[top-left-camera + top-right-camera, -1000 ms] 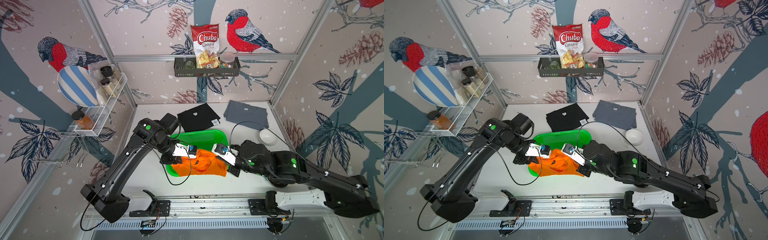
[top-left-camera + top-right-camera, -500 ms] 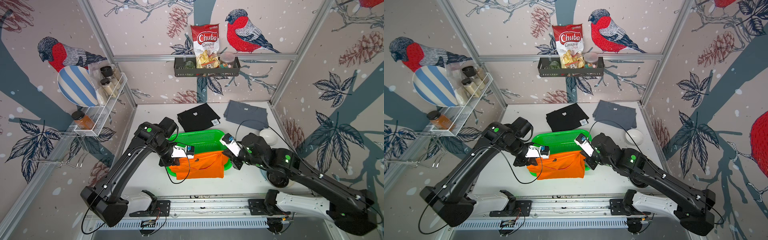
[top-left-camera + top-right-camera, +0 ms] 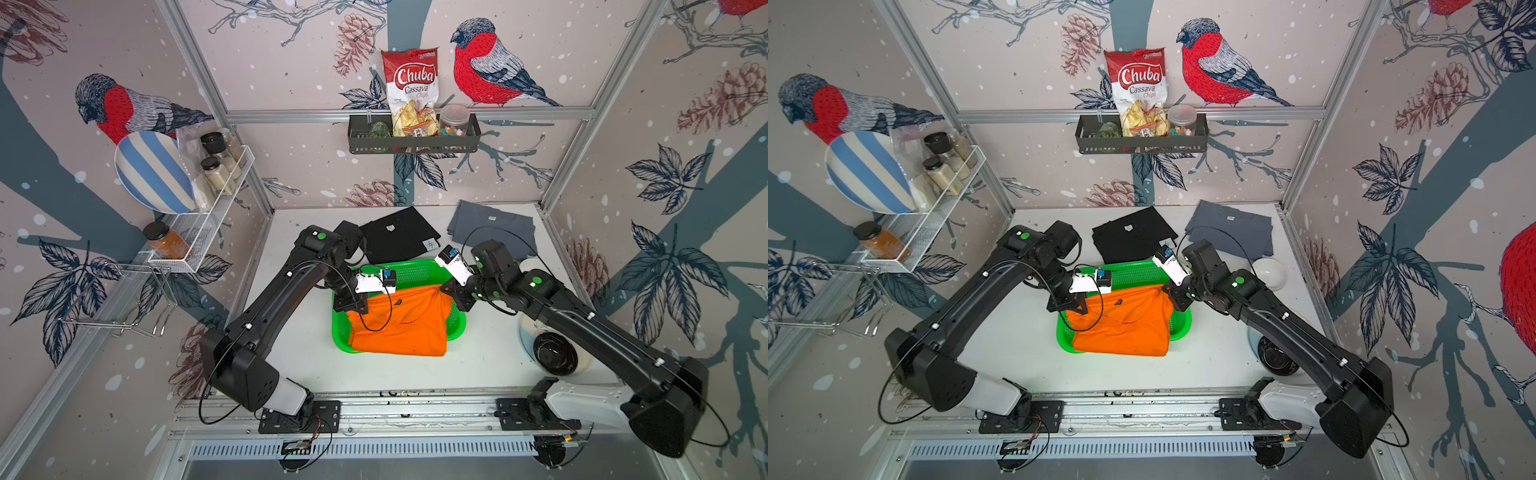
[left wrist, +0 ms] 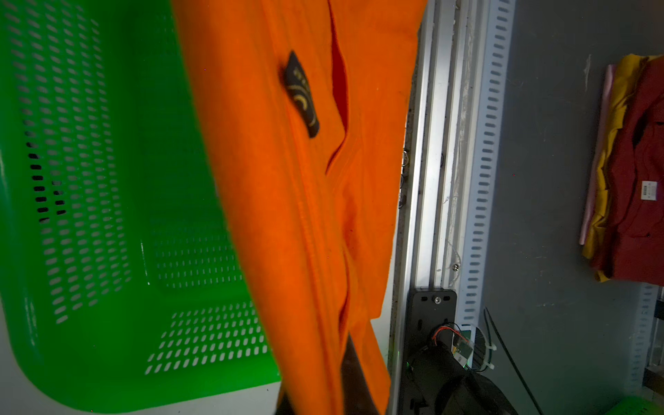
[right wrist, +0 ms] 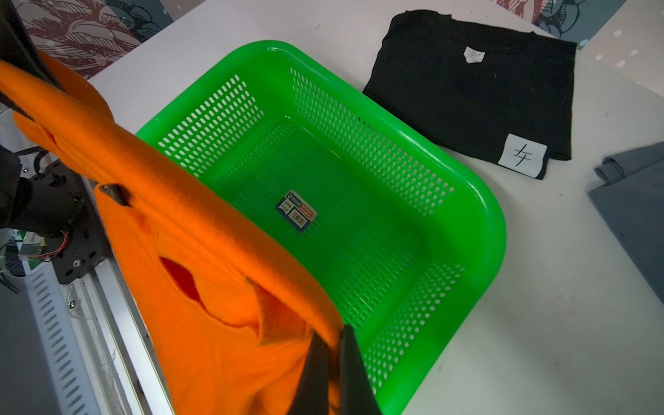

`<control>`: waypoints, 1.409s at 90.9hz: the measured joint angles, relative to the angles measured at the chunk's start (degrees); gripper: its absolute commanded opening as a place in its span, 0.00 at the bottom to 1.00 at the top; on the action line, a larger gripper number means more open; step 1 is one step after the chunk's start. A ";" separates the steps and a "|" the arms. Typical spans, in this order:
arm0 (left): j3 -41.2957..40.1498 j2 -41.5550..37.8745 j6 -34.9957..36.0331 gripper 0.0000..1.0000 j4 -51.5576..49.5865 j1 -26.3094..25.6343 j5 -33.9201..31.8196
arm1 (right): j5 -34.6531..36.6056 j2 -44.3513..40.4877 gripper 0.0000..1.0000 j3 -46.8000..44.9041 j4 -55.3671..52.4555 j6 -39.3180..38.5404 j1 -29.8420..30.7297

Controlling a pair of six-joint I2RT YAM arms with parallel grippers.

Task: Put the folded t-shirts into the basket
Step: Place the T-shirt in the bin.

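I have the left claw (image 3: 355, 306) and right claw (image 3: 452, 293) each pinching an upper corner of the orange shirt (image 3: 399, 328), which hangs over the near half of the green basket (image 3: 415, 272).

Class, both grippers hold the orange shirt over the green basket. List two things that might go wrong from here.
1. The shirt hangs past the near rim of the basket; released now, it may drape over the edge rather than land inside.
2. It sags between the left gripper and right gripper, each pinching a corner, so the fold may bunch when lowered.
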 measured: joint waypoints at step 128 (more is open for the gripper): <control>-25.77 -9.79 -39.52 0.97 51.36 30.86 -5.79 | 27.65 49.20 0.37 43.34 -2.82 26.05 25.40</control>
